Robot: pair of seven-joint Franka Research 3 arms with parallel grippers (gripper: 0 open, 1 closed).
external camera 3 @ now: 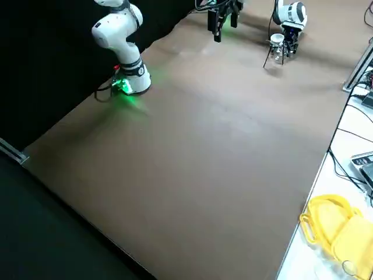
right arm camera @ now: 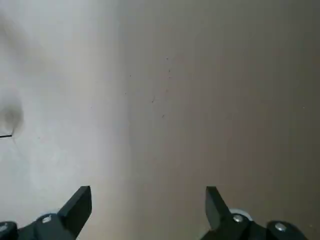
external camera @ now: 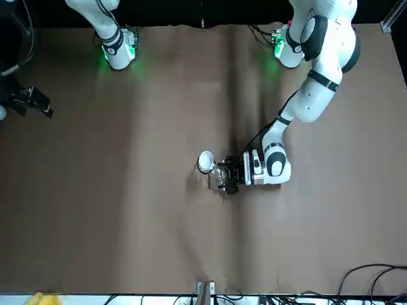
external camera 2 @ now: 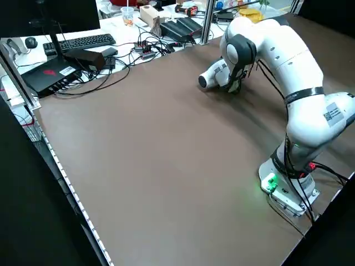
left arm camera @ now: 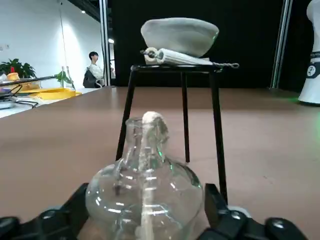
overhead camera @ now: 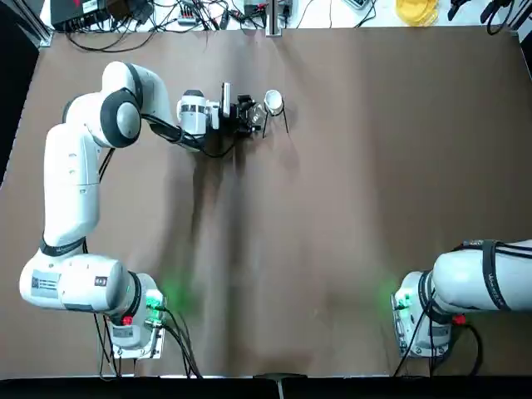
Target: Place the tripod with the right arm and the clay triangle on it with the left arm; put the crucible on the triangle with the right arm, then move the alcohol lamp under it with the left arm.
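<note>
The black wire tripod (left arm camera: 184, 115) stands at the far middle of the table. On its ring lies the white clay triangle (left arm camera: 175, 57), and the white crucible (left arm camera: 179, 35) (overhead camera: 273, 102) sits on that. My left gripper (overhead camera: 256, 116) reaches low along the table on the tripod's left, shut on the clear glass alcohol lamp (left arm camera: 145, 185) (external camera: 220, 175). The lamp, with its white wick, is just short of the tripod's legs and not under the ring. My right gripper (right arm camera: 147, 205) (external camera: 32, 101) hangs open and empty, far off on the right side.
Cables, power strips and devices line the table's far edge (overhead camera: 191, 12), with a yellow object (overhead camera: 416, 10) at the far right. The arm bases (overhead camera: 133, 320) (overhead camera: 420, 320) stand at the near edge. A person (left arm camera: 93, 70) sits far beyond the table.
</note>
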